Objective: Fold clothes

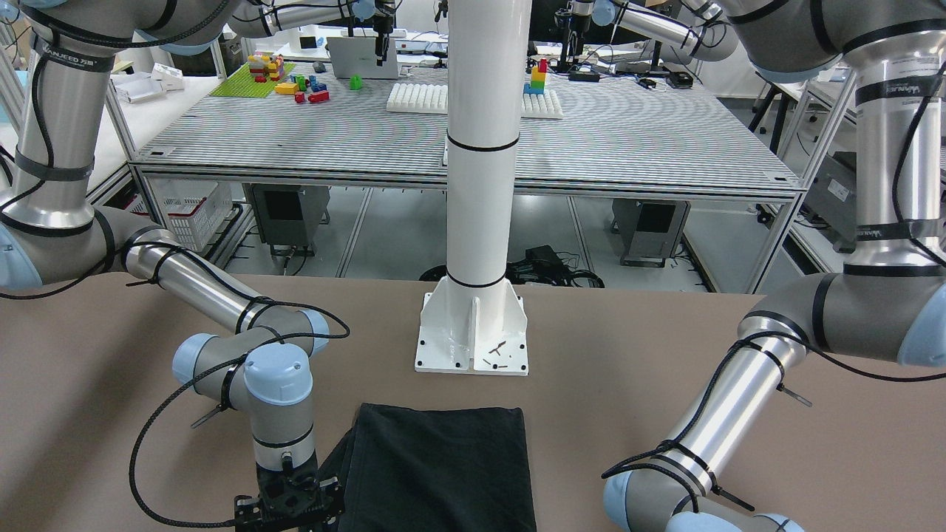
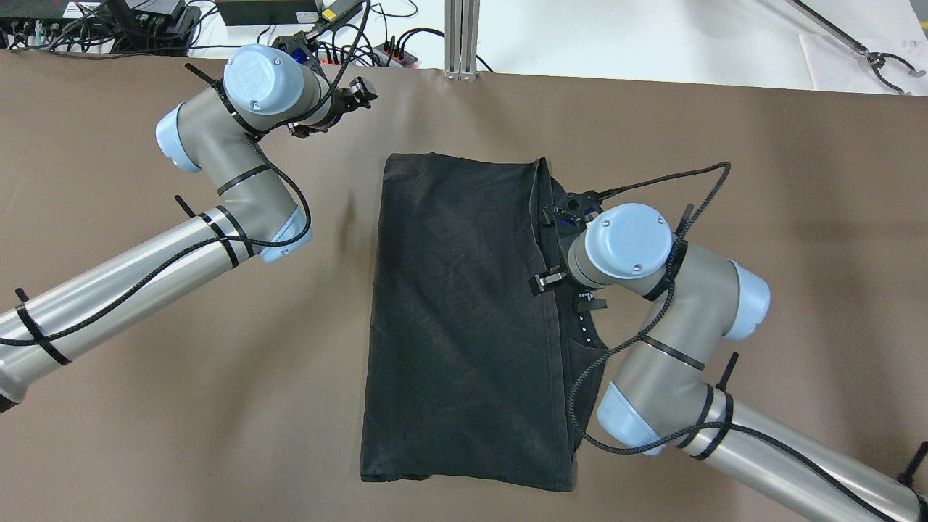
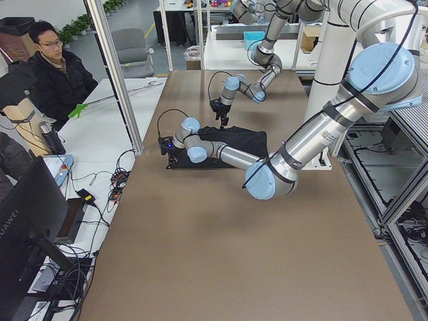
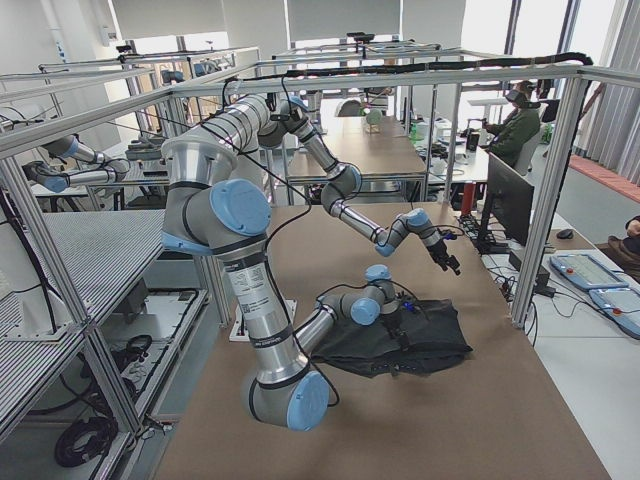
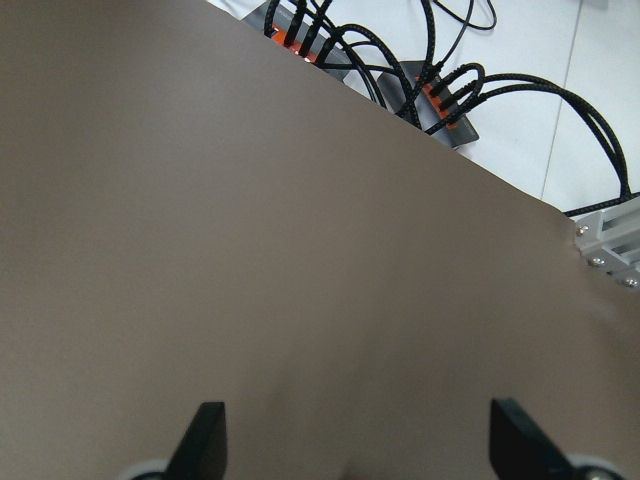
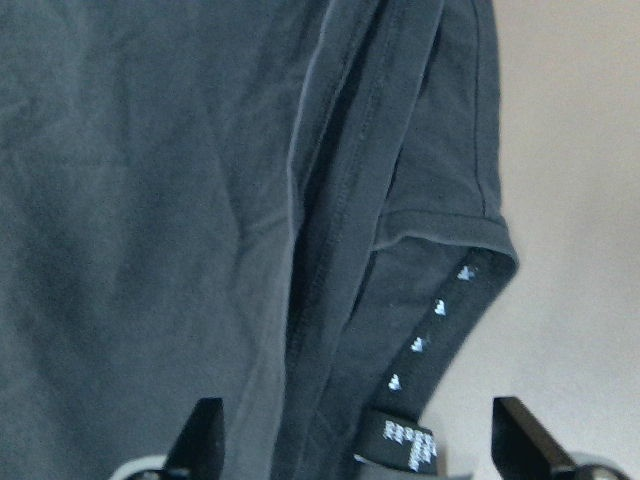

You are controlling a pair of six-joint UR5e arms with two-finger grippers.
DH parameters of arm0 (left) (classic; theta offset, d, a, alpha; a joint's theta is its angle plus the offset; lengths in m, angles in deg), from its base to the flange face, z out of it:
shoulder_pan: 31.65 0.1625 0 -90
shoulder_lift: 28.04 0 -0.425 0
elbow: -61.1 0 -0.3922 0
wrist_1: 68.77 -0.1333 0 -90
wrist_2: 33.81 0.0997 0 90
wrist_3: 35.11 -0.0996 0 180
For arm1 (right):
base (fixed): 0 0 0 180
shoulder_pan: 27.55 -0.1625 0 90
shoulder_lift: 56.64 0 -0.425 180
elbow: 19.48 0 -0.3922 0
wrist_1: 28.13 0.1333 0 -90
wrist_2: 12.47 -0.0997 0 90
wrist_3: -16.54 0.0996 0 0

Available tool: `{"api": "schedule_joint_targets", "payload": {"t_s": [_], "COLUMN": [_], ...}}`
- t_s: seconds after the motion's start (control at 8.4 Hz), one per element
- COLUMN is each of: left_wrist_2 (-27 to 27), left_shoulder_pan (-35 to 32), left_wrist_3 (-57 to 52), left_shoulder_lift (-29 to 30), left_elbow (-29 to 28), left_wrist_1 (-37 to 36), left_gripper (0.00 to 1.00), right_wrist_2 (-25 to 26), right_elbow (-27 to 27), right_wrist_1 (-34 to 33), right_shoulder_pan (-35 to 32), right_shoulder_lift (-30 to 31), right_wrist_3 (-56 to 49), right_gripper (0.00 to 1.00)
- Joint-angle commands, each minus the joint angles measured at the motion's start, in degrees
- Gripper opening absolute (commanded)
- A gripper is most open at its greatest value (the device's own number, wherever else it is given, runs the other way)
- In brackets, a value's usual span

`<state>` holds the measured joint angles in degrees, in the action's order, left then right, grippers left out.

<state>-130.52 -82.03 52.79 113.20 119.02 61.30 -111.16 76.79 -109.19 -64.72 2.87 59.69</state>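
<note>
The clothes (image 2: 464, 319) are one plain black piece lying flat mid-table, folded into a tall rectangle, with a sleeve (image 6: 440, 250) sticking out along its right edge. My right gripper (image 6: 360, 440) hangs open just above that right edge, partway along it, its fingers (image 6: 205, 432) wide apart and holding nothing. In the overhead view its fingers show beside its wrist (image 2: 627, 243). My left gripper (image 2: 355, 90) is off the clothes, near the table's far edge. It is open over bare brown tabletop (image 5: 250, 250).
The white pole's base plate (image 1: 473, 340) stands on the table behind the clothes. Power strips and cables (image 2: 326, 43) and an aluminium post (image 2: 462, 36) line the far edge. A person (image 3: 53, 73) sits beyond that edge. Brown tabletop (image 2: 181, 406) surrounds the clothes.
</note>
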Motion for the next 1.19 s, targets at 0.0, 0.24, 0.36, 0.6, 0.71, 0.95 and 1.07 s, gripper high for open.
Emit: {"api": "schedule_joint_targets", "payload": {"t_s": [0.0,0.24,0.36,0.6,0.71,0.95,1.07], "left_wrist_2": [-0.1,-0.1,0.1,0.1,0.2,0.3,0.3], "left_shoulder_pan": [0.0,0.0,0.0,0.1,0.1,0.6,0.7], "left_wrist_3": [0.0,0.0,0.0,0.2,1.0,1.1,1.1], "left_shoulder_lift": [0.0,-0.2,-0.3,-0.3,-0.3,-0.2,-0.2], "left_elbow": [0.0,0.0,-0.1,-0.1,0.0,-0.1,-0.1], "left_wrist_1": [-0.1,0.0,0.0,0.0,0.0,0.0,0.0], "left_gripper": [0.93,0.93,0.93,0.93,0.93,0.93,0.93], "right_wrist_2": [0.3,0.8,0.8,0.7,0.3,-1.0,-5.2], "right_elbow": [-8.2,-14.0,-17.8,-22.3,-22.5,-23.1,-22.9], "right_wrist_1": [-0.1,4.0,7.7,11.4,11.4,11.6,11.7], "right_shoulder_pan": [-0.3,-0.4,-1.2,-3.8,-5.3,-8.2,-10.5], "right_shoulder_lift": [-6.9,-9.1,-9.8,-9.9,-9.9,-7.9,-6.9], "right_wrist_3": [2.5,2.4,2.3,-0.4,-2.6,-7.3,-10.0], "right_gripper": [0.94,0.94,0.94,0.94,0.94,0.94,0.94]}}
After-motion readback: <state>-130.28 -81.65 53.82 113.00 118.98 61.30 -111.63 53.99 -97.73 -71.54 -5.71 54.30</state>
